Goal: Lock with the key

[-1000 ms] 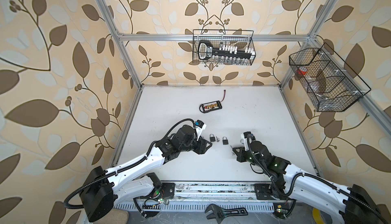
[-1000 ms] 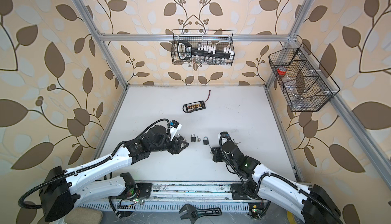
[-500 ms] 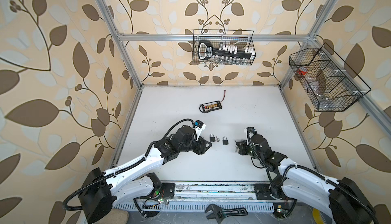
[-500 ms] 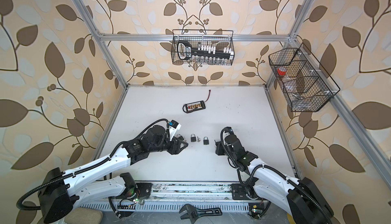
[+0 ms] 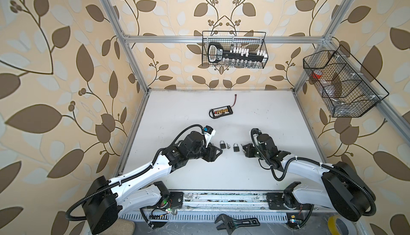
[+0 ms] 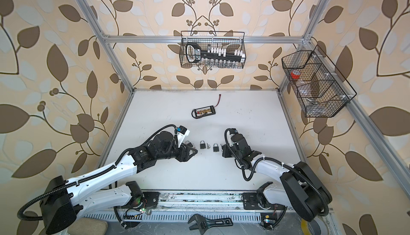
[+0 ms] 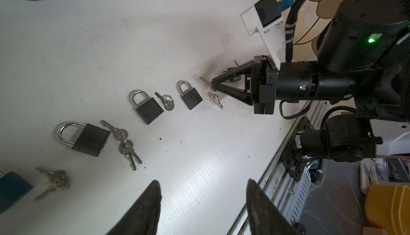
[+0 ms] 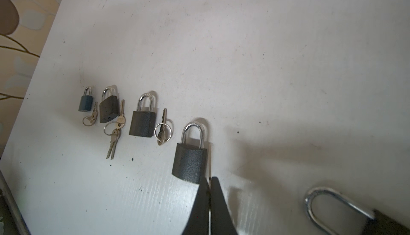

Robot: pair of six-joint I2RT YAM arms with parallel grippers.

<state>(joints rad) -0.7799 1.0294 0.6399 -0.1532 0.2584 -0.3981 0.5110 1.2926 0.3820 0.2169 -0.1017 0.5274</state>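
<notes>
Surface (image 5: 177,116): you see white, flecked with small dark specks.
Walls (image 5: 55,72): beige paper, with brown and pale leaves on thin brown stems.
Larger padlocks (image 8: 190,165): dark grey pebbled bodies, silver shackles.
Small padlock (image 8: 85,103): blue body, silver shackle.
Keys (image 8: 115,134): silver to pale brass, on silver rings.
Baskets (image 5: 233,52): black wire.
Tape roll (image 6: 295,74): yellow.
Your arms (image 5: 137,178): white shells, black joints.
Wrench (image 5: 237,222): black.

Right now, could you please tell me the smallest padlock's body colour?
Small padlock: blue, clearest in the right wrist view.

padlock row (image 7: 148,110) blocks centre, table (image 5: 255,116) beyond open
</notes>
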